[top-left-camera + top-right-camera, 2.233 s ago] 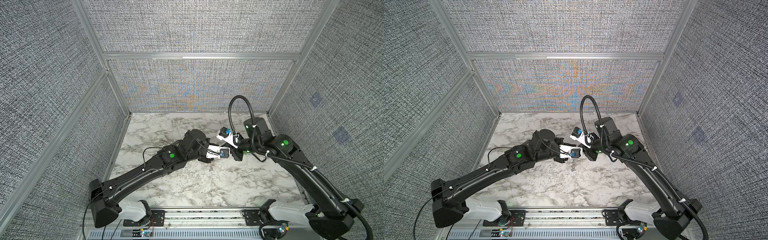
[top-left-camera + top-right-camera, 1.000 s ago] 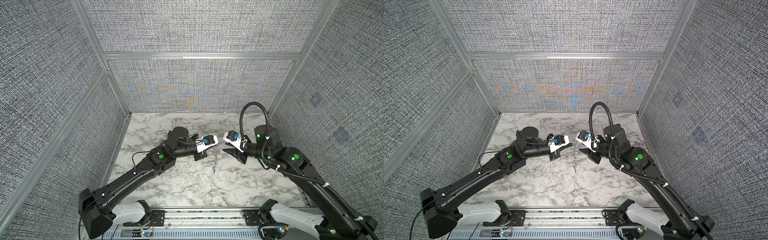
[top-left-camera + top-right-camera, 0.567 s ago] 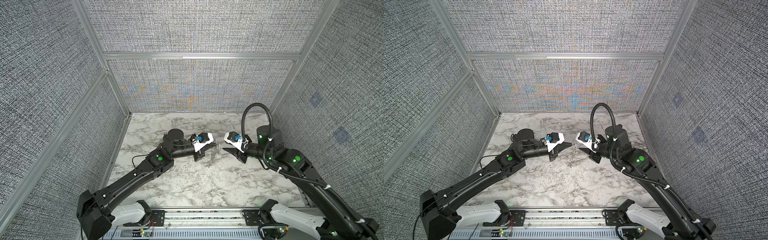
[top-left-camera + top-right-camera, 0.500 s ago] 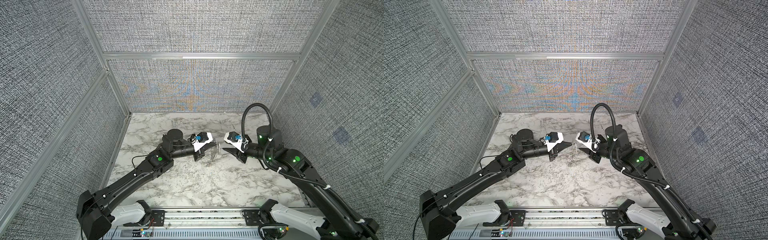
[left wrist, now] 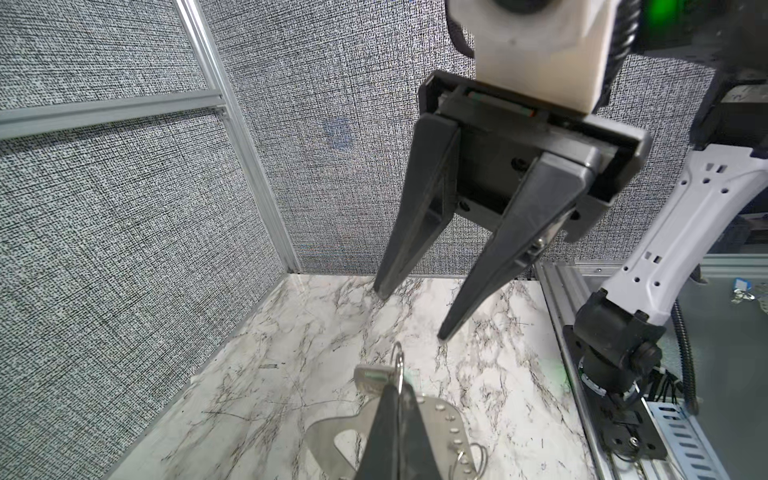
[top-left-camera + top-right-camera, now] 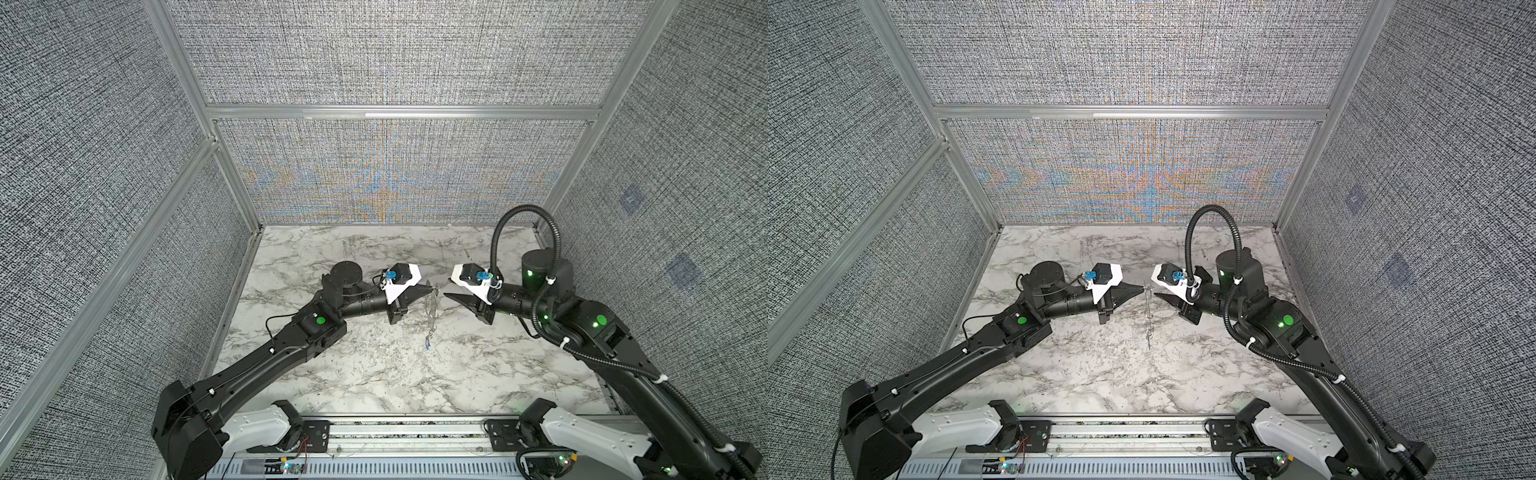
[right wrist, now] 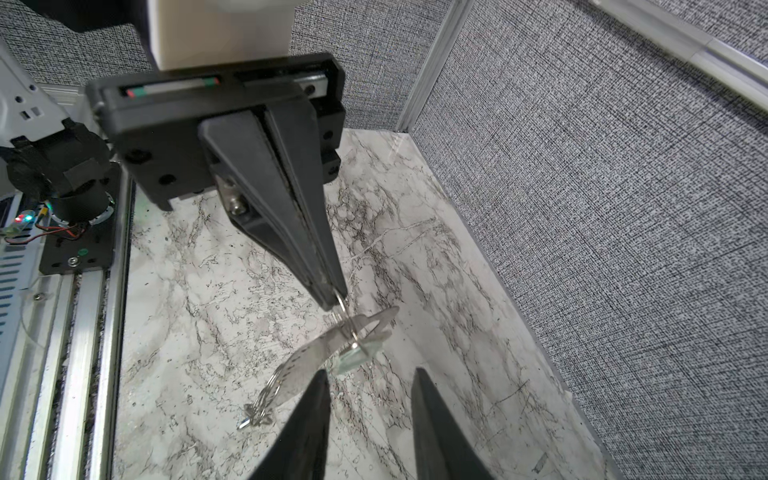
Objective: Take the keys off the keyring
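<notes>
Keyring point(image 7: 341, 304) of thin metal is pinched in the shut left claw point(image 7: 333, 300), small silvery key point(image 5: 372, 379) and flat grey oblong plate point(image 5: 436, 428) hung above the marble counter point(image 6: 374, 374); the part-open, empty right claw point(image 5: 411, 316) has been withdrawn, nothing freed.

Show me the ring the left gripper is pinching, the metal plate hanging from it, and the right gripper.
ring point(image 5: 399, 365): left wrist view, on its edge-on wire.
metal plate point(image 5: 440, 422): left wrist view, on its perforated side.
right gripper point(image 5: 411, 315): left wrist view, midway between its spread tips.
</notes>
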Controlling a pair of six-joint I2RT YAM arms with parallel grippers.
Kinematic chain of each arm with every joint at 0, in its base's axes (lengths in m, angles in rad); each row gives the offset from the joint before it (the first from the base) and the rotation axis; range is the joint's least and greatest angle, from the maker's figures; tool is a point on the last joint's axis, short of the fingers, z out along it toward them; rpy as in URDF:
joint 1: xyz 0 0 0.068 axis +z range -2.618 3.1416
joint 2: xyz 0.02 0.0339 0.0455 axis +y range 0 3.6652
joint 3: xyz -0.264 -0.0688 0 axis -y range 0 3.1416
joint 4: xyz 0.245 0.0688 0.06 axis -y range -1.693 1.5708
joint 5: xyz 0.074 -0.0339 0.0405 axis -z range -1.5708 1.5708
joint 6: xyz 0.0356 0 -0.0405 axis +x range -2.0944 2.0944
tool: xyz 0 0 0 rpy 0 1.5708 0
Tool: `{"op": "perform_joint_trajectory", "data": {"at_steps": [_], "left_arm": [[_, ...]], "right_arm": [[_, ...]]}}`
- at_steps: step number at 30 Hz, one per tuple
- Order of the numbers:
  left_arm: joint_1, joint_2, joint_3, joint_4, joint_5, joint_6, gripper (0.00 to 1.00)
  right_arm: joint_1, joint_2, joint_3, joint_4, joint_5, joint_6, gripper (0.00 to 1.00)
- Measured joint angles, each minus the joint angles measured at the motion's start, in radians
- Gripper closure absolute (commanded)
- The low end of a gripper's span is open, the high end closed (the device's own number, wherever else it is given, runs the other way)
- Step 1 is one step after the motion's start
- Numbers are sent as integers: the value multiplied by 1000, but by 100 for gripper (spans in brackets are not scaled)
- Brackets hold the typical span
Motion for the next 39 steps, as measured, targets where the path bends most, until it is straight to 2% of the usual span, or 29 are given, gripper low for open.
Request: {"op": "perform_joint_trajectory", "data": {"at_steps": [17,33,38,39], "left_arm": [[0,0,19,-12,48,12,100],[2,11,40,-42,79,27,100],[2,15,45,-48,85,45,100],[2,15,50,-61,82,54,86]], "right_arm": [[0,54,45,-55,-89,-55,79],[-1,55,45,-56,-103,-68,97],[-1,54,45,-61,-103,-68,100],[-1,55,45,-64,-102,-68,100]]}}
